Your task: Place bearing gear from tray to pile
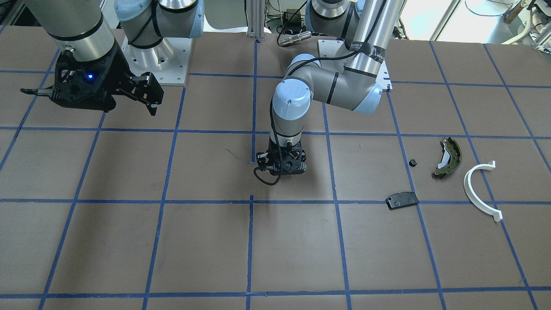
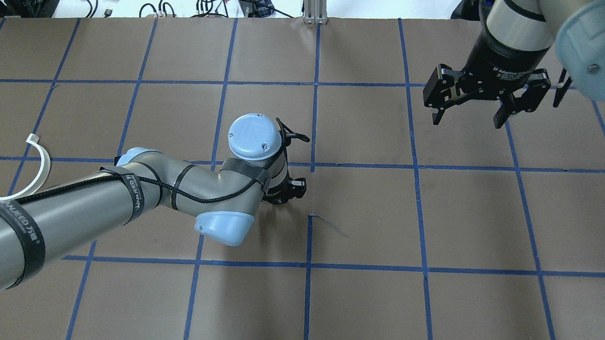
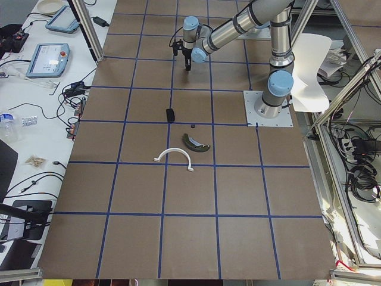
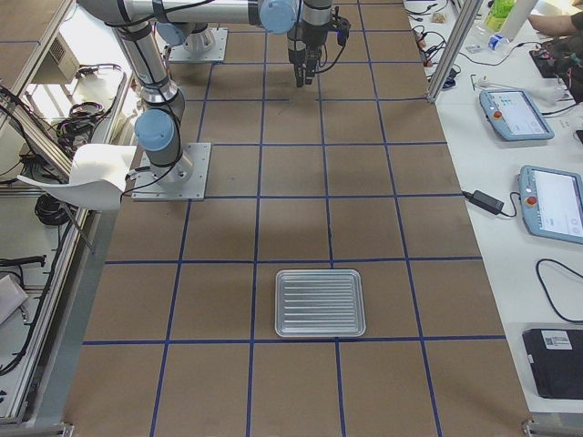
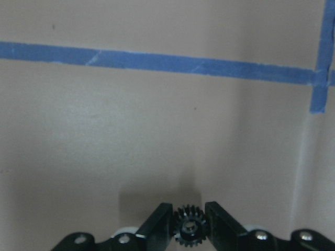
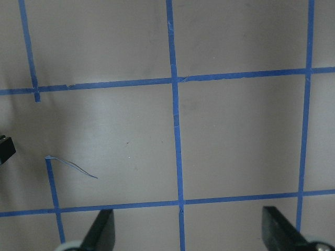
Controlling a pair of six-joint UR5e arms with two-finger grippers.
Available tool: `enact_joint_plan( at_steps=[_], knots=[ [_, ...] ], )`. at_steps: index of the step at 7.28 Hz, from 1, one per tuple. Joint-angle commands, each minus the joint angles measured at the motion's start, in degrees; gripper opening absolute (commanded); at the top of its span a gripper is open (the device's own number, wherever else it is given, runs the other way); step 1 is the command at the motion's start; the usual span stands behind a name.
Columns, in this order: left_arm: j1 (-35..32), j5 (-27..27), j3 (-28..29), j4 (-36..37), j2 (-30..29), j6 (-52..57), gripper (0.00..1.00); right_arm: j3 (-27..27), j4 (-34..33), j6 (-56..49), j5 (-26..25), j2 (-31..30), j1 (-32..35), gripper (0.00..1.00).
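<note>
The bearing gear point(image 5: 189, 229), small, black and toothed, is pinched between the fingers of my left gripper point(image 5: 189, 230), which is shut on it. That gripper point(image 1: 282, 167) points down over the table's middle, above the brown paper. The pile lies well to the side of it: an olive-green brake shoe point(image 1: 448, 157), a white half-ring point(image 1: 477, 190), a flat black pad point(image 1: 402, 200) and a small black round part point(image 1: 413, 162). The ribbed metal tray point(image 4: 321, 302) stands on the robot's right side. My right gripper point(image 2: 467, 119) hangs open and holds nothing.
Blue tape lines point(image 1: 254, 129) divide the brown table cover into squares. A loose curl of tape point(image 2: 330, 225) lies near the left gripper. Cables and tablets point(image 4: 549, 202) sit on the white benches beside the table.
</note>
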Motion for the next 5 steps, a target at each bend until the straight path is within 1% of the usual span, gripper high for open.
enact_joint_plan(
  at_steps=[1, 3, 4, 5],
  knots=[
    [6.3, 0.4, 0.0, -5.8, 3.0, 5.1, 0.0, 0.1, 0.1, 0.2, 0.1, 0.0, 0.2, 1.0],
    [16.5, 2.4, -0.7, -13.4, 6.3, 17.2, 0.0, 0.0, -0.1, 0.1, 0.1, 0.0, 0.1, 1.0],
    [22.0, 2.5, -3.6, -14.2, 8.0, 24.1, 0.0, 0.0, 0.0, 0.1, 0.2, -0.1, 0.2, 1.0],
    [27.2, 2.5, -7.8, -13.4, 10.0, 31.3, 0.0, 0.0, 0.0, 0.1, 0.2, -0.2, 0.2, 1.0]
  ],
)
